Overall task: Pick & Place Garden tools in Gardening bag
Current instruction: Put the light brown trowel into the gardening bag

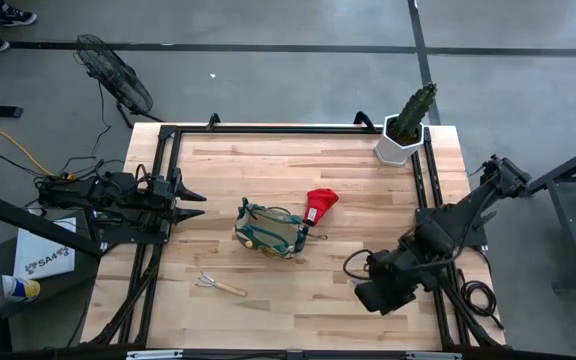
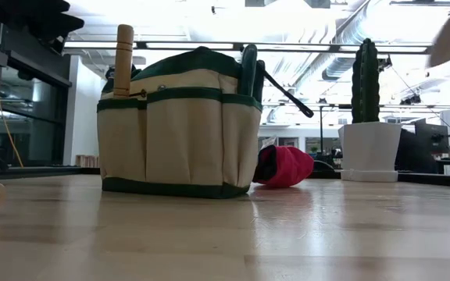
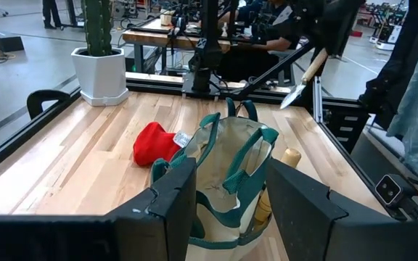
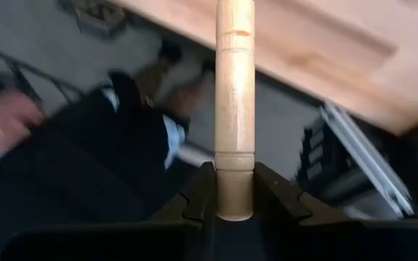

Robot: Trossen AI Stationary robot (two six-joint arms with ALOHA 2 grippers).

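Right gripper (image 4: 234, 206): jaws closed narrow on the wooden handle of a trowel (image 4: 235, 101); the handle stands out straight from between the fingers. In the high view this arm sits at the lower right of the frame, above the table's right edge.
Trowel blade: in the left wrist view the trowel (image 3: 305, 78) shows at upper right, its metal blade pointing down-left, held in the air beyond the bag.
Left gripper (image 1: 196, 203): jaws partly open, holding nothing and touching nothing; left of centre in the high view, its tips pointing at the bag and apart from it.
Gardening bag (image 1: 268, 231): tan fabric with dark green trim and handles, upright near the frame's centre, between the two grippers; a wooden handle and dark handles stick up out of it in the low view.
Red glove-like piece (image 1: 319, 205): lying on the table just beside the bag's upper right.
Hand rake (image 1: 219, 285): flat on the table, lower left of the bag, well apart from both grippers.
Cactus (image 1: 406, 125): in a white pot at the table's upper right corner.
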